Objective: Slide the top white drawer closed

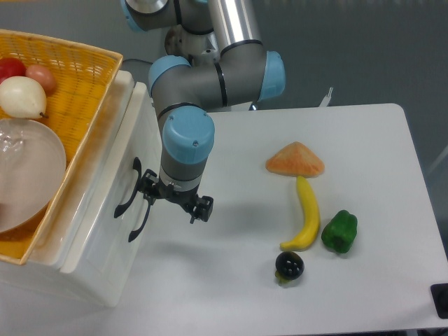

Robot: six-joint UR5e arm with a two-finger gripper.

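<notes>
The top white drawer [105, 210] looks fully closed, no gap left. The gripper [173, 201], fingers apart, holds nothing, beside its handle [126, 189].

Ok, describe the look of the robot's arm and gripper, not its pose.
The arm is built of thick silver-grey tubes joined by rounded joints with light-blue caps. At its tip sits a small black gripper with two short black fingers. A black cable can be seen behind the arm, but no markings can be made out.
</notes>
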